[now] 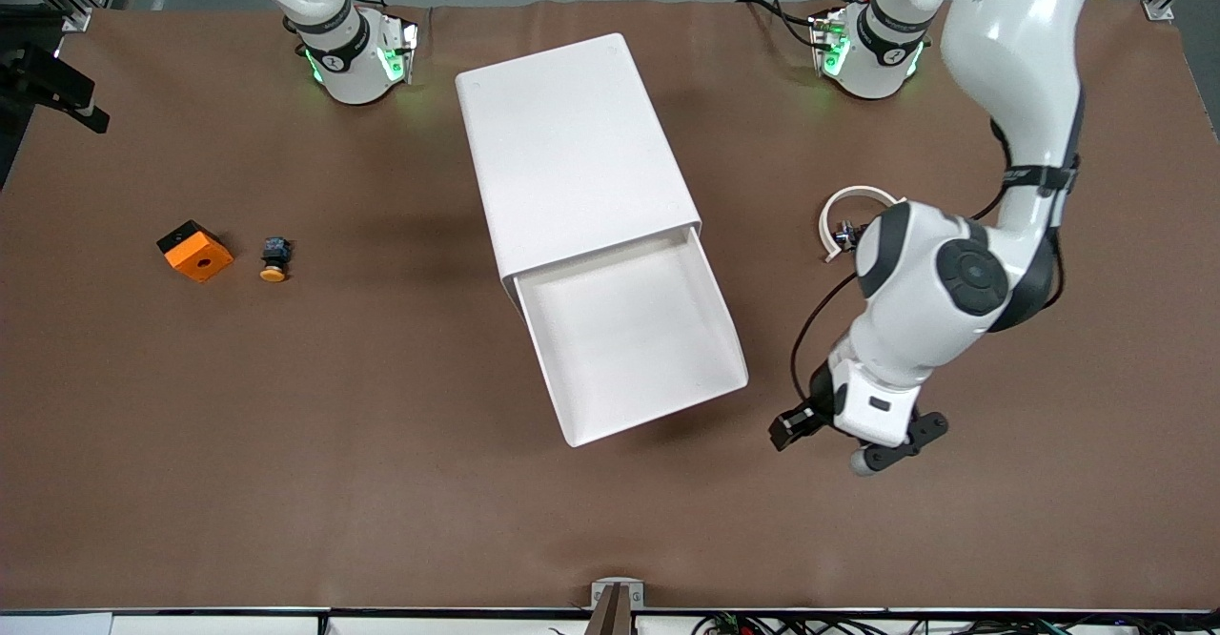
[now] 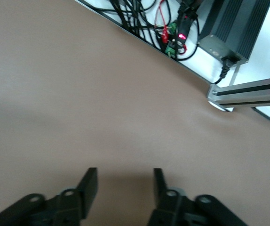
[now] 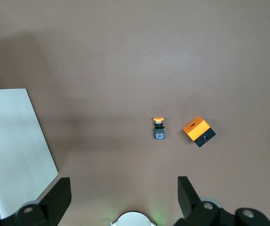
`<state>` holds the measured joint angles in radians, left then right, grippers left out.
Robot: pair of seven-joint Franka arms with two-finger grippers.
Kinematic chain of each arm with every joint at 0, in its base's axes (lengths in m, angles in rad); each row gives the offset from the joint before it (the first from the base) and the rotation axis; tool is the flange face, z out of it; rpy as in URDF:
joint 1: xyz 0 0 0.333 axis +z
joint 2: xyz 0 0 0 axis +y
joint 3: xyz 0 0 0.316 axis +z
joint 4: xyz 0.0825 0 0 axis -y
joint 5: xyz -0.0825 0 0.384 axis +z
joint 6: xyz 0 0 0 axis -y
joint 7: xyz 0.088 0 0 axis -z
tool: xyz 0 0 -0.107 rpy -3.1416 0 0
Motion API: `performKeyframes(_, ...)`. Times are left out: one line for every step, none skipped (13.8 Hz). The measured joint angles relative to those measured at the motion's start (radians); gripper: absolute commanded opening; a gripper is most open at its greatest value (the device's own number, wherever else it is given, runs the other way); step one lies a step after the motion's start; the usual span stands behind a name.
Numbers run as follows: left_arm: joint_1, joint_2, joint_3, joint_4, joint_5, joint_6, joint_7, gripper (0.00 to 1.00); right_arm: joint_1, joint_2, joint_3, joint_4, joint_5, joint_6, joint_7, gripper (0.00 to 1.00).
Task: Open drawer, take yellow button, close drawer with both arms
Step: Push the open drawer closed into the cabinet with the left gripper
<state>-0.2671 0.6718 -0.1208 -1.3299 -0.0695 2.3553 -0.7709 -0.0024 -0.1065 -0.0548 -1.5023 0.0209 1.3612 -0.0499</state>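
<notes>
While the drawer (image 1: 634,339) stood pulled out and empty, the left end effector (image 2: 124,186) hung part-open nearby over bare surface (image 1: 381,482); the button (image 3: 159,127) lay under the wide-open right end effector (image 3: 123,195), likely next to descend.

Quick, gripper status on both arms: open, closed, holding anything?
Left gripper: jaws apart with nothing between them, over bare table beside the open drawer.
Right gripper: jaws wide open, empty, high above the button.

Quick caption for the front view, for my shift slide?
Drawer pulled open and empty; button on the table beside the orange block; left claw hovering over bare table.
</notes>
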Motion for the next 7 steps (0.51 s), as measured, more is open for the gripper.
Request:
performKeyframes(-0.013,0.017,0.000,0.004,0.000,0.018,-0.013,0.12,0.000,0.000,0.000,0.000,0.000,0.000,0.000,1.00)
performKeyframes(-0.026,0.030,0.000,0.007,0.000,0.032,-0.020,0.06,-0.001,0.000,-0.001,-0.001,0.000,0.000,0.000,1.00)
performKeyframes(-0.041,0.040,-0.001,0.009,0.000,0.041,-0.023,0.00,-0.001,0.000,-0.001,-0.001,0.000,0.000,0.000,1.00)
performKeyframes(-0.059,0.046,-0.002,0.012,0.000,0.043,-0.031,0.00,-0.001,0.000,-0.001,-0.001,0.000,0.000,0.000,1.00)
performKeyframes(-0.079,0.047,-0.002,0.014,0.000,0.043,-0.045,0.00,-0.001,0.000,-0.001,-0.001,0.000,0.000,0.001,1.00)
performKeyframes(-0.102,0.047,-0.002,0.016,0.000,0.044,-0.061,0.00,-0.001,0.000,-0.001,-0.001,0.000,0.000,0.003,1.00)
performKeyframes(-0.124,0.047,-0.003,0.020,0.000,0.044,-0.076,0.00,-0.002,0.000,-0.002,-0.001,0.000,-0.001,0.018,1.00)
